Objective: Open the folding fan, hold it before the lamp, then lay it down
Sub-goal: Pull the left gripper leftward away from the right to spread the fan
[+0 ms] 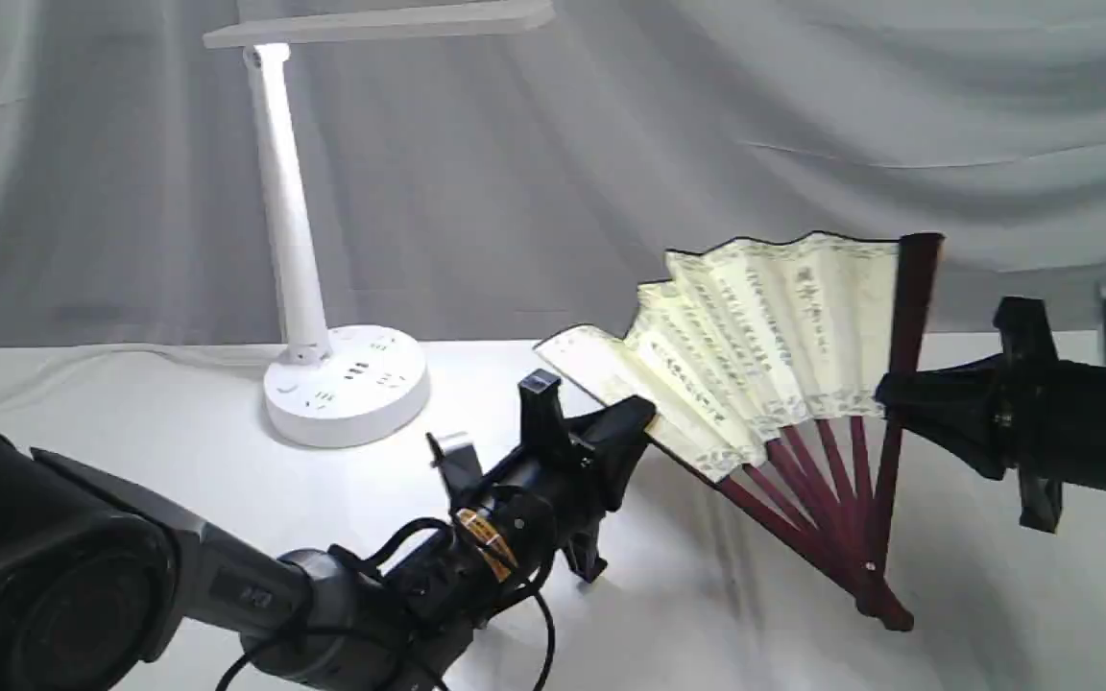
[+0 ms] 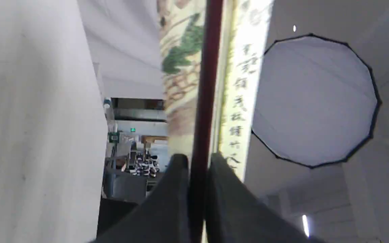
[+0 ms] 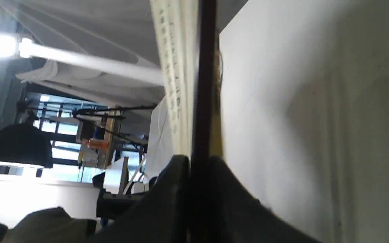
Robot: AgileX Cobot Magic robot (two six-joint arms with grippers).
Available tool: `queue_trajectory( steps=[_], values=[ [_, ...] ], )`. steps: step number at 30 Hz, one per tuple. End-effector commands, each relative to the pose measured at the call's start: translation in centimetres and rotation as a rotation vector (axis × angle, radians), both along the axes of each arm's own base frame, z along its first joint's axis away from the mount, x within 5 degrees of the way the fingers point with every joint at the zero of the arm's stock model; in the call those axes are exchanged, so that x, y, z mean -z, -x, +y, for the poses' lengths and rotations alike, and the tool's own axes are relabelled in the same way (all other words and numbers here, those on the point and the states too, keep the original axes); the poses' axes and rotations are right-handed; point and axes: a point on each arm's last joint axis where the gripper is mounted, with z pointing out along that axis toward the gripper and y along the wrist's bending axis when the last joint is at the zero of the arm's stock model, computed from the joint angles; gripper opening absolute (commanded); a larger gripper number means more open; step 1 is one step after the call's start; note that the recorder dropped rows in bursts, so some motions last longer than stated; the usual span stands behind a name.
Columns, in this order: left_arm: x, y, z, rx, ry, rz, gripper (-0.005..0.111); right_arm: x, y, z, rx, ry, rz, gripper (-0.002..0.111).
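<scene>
Left gripper [image 1: 642, 419] and right gripper [image 1: 887, 393] each pinched an outer rib of the fan [image 1: 783, 317], so pulling it open slowly toward the lamp [image 1: 289, 221] seemed best.

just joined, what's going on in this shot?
Both arms are working the folding fan. The left gripper is clamped on one outer rib and the right gripper on the other, with the leaf spread only partway. The fan stands upright with its pivot down by the table. In the exterior view it sits to the right of the lamp, so it is not yet in front of it.
</scene>
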Motion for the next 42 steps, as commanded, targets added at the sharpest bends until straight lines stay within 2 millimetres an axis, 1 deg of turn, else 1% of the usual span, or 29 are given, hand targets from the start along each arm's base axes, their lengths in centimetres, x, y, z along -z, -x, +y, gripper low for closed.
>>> queue_trajectory(
  steps=[1,5,10,16,19,22,25,29,31,35,42],
  values=[
    [-0.1,-0.1,1.0,-0.087,0.064,0.041,0.0,-0.4,0.5,-2.1,0.052,0.033,-0.02,0.0],
    [-0.1,-0.2,1.3,-0.121,0.078,0.054,0.0,-0.4,1.0,-3.8,0.098,0.033,-0.019,0.0],
    [-0.2,0.0,1.0,-0.11,0.103,0.073,0.0,-0.4,1.7,-5.7,0.149,0.024,-0.022,0.0],
    [-1.7,0.8,0.4,-0.087,0.108,0.061,0.0,-0.4,2.3,-7.1,0.194,0.021,-0.014,0.0],
    [-2.6,1.5,0.8,-0.096,0.094,0.059,0.0,-0.3,2.6,-7.3,0.197,0.019,-0.011,0.0],
    [-3.2,2.6,1.7,-0.113,0.059,0.063,0.0,-0.1,3.0,-7.5,0.208,0.003,-0.006,0.0],
    [-4.2,3.4,2.6,-0.161,0.029,0.052,0.0,0.4,3.5,-6.9,0.193,-0.03,0.007,0.0],
    [-5.4,4.1,3.3,-0.183,-0.001,0.027,0.0,0.5,3.6,-6.9,0.193,-0.029,0.01,0.0],
    [-5.9,4.4,3.5,-0.188,0.002,0.027,0.0,0.4,3.7,-6.8,0.185,-0.039,0.003,0.0],
    [-6.6,4.5,4.4,-0.251,0.028,0.042,0.0,0.4,3.7,-6.8,0.187,-0.041,0.004,0.0],
    [-7.2,4.4,5.2,-0.334,0.064,0.057,0.0,0.4,4.3,-8.1,0.229,-0.042,0.01,0.0]
  ],
)
